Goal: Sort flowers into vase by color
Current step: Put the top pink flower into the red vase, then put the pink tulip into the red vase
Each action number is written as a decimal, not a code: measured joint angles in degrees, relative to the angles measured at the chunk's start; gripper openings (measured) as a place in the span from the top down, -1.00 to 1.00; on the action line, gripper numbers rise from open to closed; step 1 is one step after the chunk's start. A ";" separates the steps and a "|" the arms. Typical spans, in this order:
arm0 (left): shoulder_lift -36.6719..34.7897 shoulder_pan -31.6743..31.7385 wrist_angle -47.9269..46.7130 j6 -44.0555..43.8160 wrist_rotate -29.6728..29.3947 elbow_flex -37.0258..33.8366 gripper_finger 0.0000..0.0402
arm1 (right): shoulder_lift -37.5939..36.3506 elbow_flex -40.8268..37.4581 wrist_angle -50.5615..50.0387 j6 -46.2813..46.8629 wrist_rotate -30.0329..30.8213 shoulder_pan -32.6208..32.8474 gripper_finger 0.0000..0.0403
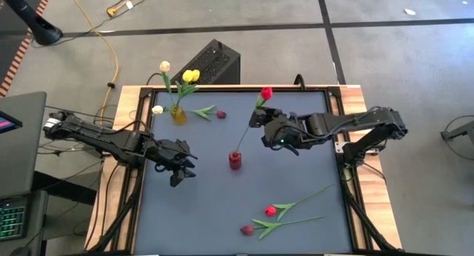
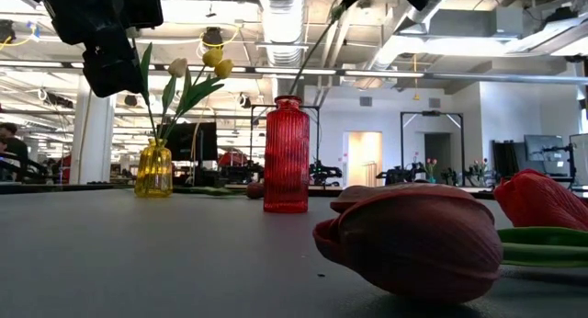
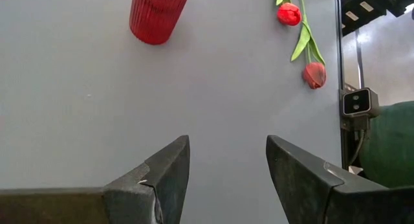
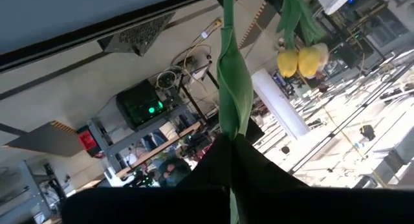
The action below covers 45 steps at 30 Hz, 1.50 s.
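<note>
A red tulip (image 1: 266, 93) slants up out of the red ribbed vase (image 1: 235, 160), and my right gripper (image 1: 256, 119) is shut on its stem above the vase. The yellow vase (image 1: 178, 114) at the far left holds yellow tulips (image 1: 191, 76) and a cream one (image 1: 164, 66). A maroon tulip (image 1: 221, 115) lies flat beside it. Near the front edge a red tulip (image 1: 271, 210) and a maroon tulip (image 1: 246, 229) lie on their sides. My left gripper (image 1: 181, 169) hovers open, left of the red vase, touching nothing. My right gripper (image 4: 229, 143) pinches the red tulip's green stem and leaf (image 4: 228, 107) between its two fingers, on the upper part below the head. The fingers come from the table's right, across the stem. The tulip is tilted, its lower end (image 2: 301, 88) in the red vase's mouth.
The dark mat (image 1: 222, 204) has open room between the red vase and the two lying tulips near the front. A wooden frame (image 1: 355, 100) borders the table. In the low view the maroon tulip (image 2: 413, 240) lies close in front, the red vase (image 2: 286, 154) behind it.
</note>
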 joint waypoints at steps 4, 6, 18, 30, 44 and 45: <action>0.00 0.00 -0.02 0.00 -0.01 0.00 0.04 | 0.00 0.00 -0.02 0.02 -2.61 0.57 0.84; 0.00 0.00 -0.01 0.00 -0.01 0.00 0.04 | 0.00 0.00 -0.01 0.01 -4.08 0.70 0.82; 0.00 0.00 0.00 0.00 0.00 0.00 0.04 | 0.00 0.00 0.12 0.20 -7.37 0.06 0.77; 0.00 0.00 -0.02 0.00 0.01 0.00 0.04 | 0.00 0.00 2.29 2.99 -12.53 0.63 0.58; 0.00 0.00 -0.02 0.00 0.03 0.00 0.04 | 0.00 0.00 3.57 10.83 -15.58 0.70 -0.09; 0.00 0.00 0.00 0.00 0.03 0.00 0.04 | 0.00 0.00 3.56 12.30 -16.22 0.78 -0.12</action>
